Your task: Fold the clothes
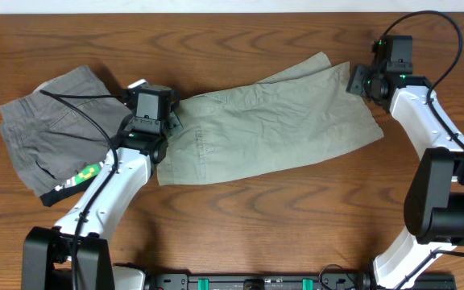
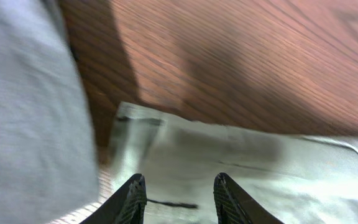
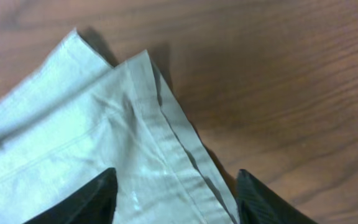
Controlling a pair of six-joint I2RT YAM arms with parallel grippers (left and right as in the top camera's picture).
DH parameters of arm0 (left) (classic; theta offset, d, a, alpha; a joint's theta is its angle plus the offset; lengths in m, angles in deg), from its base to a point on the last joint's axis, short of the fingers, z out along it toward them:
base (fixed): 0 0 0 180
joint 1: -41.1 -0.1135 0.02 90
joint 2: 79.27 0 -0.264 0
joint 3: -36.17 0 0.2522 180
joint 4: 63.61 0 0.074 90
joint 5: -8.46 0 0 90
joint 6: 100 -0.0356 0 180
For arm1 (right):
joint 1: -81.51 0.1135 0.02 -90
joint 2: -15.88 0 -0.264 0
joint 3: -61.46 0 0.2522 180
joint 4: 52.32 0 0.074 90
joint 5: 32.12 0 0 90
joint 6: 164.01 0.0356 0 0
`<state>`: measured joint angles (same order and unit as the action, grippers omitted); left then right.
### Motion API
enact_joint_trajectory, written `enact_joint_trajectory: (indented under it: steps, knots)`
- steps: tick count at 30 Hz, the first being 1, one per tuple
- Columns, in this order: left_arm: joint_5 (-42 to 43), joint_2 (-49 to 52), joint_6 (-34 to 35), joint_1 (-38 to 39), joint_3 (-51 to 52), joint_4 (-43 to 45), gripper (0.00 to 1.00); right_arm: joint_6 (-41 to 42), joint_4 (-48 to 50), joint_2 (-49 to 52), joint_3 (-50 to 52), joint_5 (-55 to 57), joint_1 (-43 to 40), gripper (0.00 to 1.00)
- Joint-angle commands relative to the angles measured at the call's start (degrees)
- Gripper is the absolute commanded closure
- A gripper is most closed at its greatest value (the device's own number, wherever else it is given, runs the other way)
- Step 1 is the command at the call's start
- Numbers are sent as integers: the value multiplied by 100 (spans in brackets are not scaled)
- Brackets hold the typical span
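Right hand [image 3: 178,186] fingers wide apart, straddling hem corner of clothes [image 1: 272,121], nothing gripped. Left hand [image 2: 179,186] less spread, low over opposite waistband end. Clothes lie flat on counter [image 1: 296,217], long axis running hand to hand, hem end angled slightly away. Each hand at own end, neither nearer. Fabric pale khaki-green, wrinkled, legs stacked. Darker grey shorts [image 1: 47,137] beyond waistband end.

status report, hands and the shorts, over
Both partly open: left hand over waist end, right hand at hem corner. Nothing gripped; khaki shorts lie flat. Beside them, grey shorts under left arm.
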<state>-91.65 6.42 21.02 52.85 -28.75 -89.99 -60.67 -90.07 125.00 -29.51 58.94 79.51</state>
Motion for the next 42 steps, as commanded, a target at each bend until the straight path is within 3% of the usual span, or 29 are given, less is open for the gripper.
enact_joint_trajectory:
  steps: [1,5,19,20,23,27,30,42]
  knots:
    - [354,127,-116,68,-33,-46,62,-474,-127,-15,-98,33,-20,35]
    - [372,317,-256,188,-33,-48,62,-595,-240,190,-92,35,-46,28]
    - [398,1394,-293,308,-33,-15,62,-944,-310,922,-92,-1014,-61,19]
    - [446,1443,-295,308,-33,-26,62,-949,-330,922,-92,-1010,-61,25]
    - [693,1541,-295,308,-33,-59,62,-1045,-466,922,-92,-925,-79,64]
    - [822,1547,-297,313,-35,-181,62,-1045,-922,925,-85,-317,-133,79]
    - [822,1547,-297,313,-33,-396,61,-1045,-1311,929,-52,264,-184,97]
    - [822,1547,-1069,313,-35,-1895,62,-125,-2903,929,284,820,-671,99]
